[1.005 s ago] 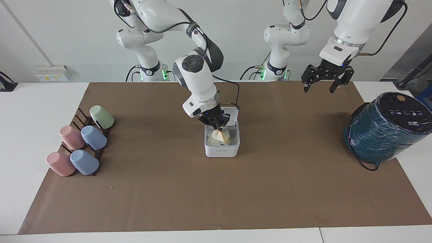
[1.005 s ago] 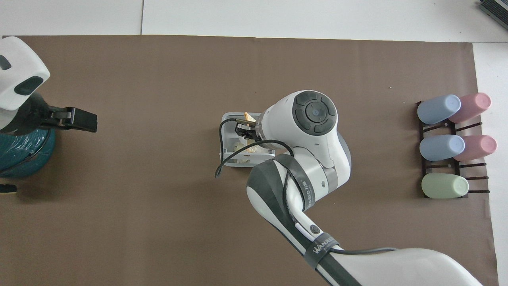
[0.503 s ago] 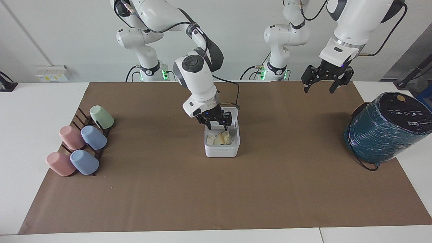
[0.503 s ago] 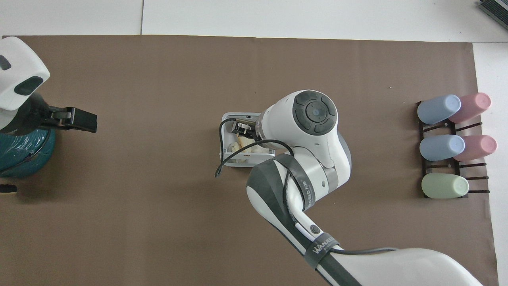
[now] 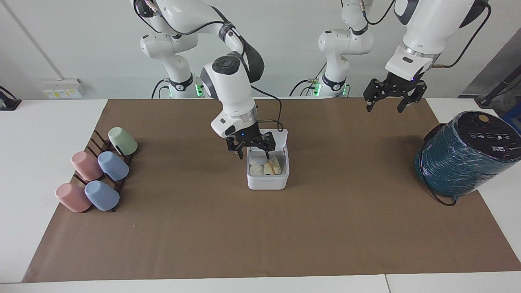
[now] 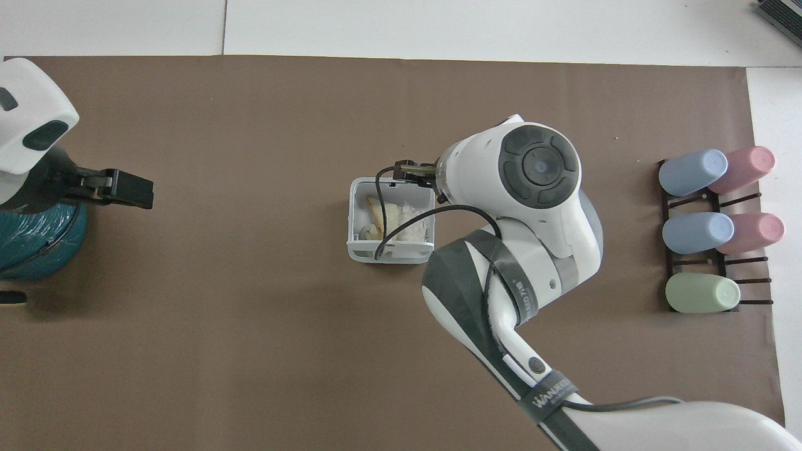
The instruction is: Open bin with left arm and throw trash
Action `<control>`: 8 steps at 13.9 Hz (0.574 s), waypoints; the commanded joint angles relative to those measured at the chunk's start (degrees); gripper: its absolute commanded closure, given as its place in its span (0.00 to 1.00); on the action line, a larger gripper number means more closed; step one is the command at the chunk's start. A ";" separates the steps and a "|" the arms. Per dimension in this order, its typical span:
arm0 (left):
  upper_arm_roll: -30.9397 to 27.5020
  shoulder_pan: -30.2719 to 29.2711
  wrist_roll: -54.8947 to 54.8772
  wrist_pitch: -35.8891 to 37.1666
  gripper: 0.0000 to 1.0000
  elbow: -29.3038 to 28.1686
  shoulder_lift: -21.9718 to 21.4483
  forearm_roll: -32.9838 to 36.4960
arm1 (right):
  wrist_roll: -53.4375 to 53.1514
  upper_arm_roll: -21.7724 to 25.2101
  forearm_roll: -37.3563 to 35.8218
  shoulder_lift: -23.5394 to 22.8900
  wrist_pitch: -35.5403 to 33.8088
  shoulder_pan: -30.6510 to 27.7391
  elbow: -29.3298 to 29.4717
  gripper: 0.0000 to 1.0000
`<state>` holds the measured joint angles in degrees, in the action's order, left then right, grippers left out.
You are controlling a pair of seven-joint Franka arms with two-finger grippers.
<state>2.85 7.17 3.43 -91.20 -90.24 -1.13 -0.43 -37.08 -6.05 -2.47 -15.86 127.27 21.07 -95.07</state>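
The bin point(image 5: 267, 173) sits mid-table on the brown mat point(image 5: 325, 228), its lid point(image 5: 273, 136) swung up on the edge nearer the robots. The trash point(image 5: 266, 167) lies inside it: a white tissue wad, a cream paper wad and a tan wedge, packed together.

The right gripper point(image 5: 251, 151) hangs just above the bin's rim, at about ten o'clock from the trash in the facing view, its jaws spread wide and holding nothing; the trash lies below them, clear of both fingers.

The left gripper point(image 5: 394, 101) waits high over the mat, at roughly two o'clock from the bin, jaws apart and empty, near the teal wrapped cylinder point(image 5: 468, 154). Pastel cups point(image 5: 99, 171) rest on a rack at nine o'clock.
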 commanded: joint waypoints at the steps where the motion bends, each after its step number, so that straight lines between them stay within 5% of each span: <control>1: 0.23 -0.23 -0.18 0.68 0.00 -0.90 -0.98 0.95 | 4.64 -0.63 -4.12 3.90 -0.70 -6.10 -0.74 0.00; 8: 0.22 -0.23 -0.18 0.76 0.00 -0.90 -0.98 0.86 | 16.32 0.33 -4.12 13.47 -15.18 -17.80 -0.74 0.00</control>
<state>2.85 7.17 3.43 -91.17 -90.24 -1.13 -0.42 -24.31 -5.70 -5.73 -6.18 116.43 5.75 -94.86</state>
